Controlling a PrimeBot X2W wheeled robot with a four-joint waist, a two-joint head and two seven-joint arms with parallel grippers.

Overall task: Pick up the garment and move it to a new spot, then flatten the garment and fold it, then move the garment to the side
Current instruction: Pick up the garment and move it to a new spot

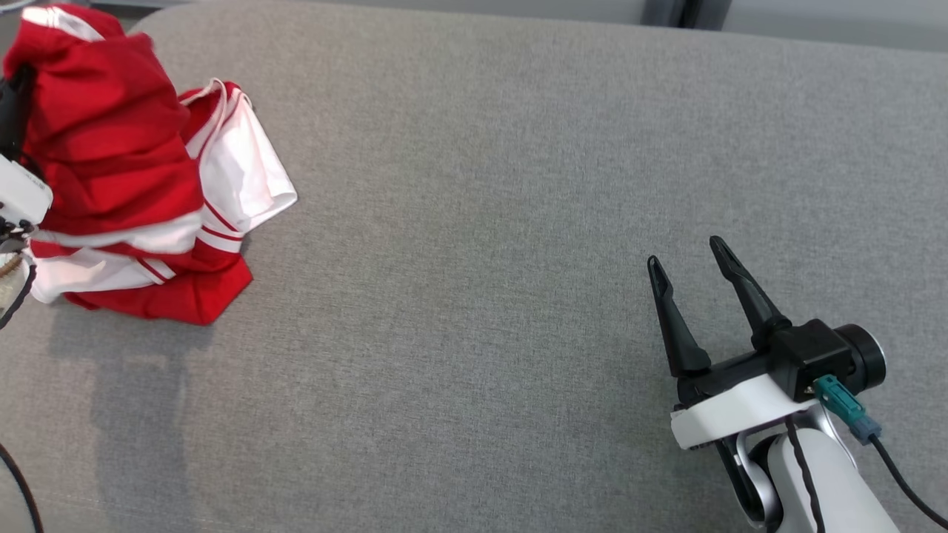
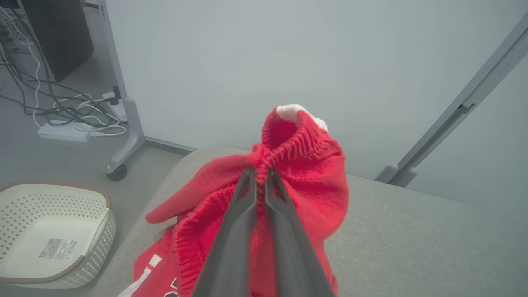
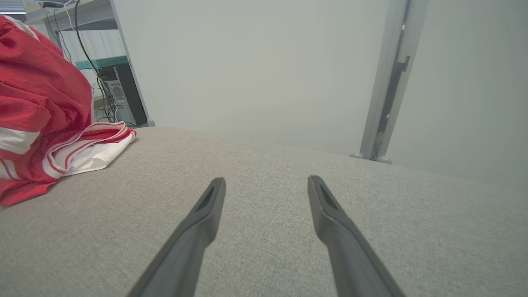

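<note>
Our left pincer clamps the red garment by its ribbed hem, seemingly hoisting it. Our right pincer, spread wide, hovers low over the grey cushion, with the garment well to its left.

The garment lies leftward on the cushion.

Bright, even, diffuse light in all three views; no glare.
In the head view the garment casts a faint, soft-edged shadow toward the near side of the grey cushion, so the light comes from above and beyond. In the wrist views, straight lines bend slightly near the edges. The left gripper and right gripper blur toward the bottom edge.
</note>
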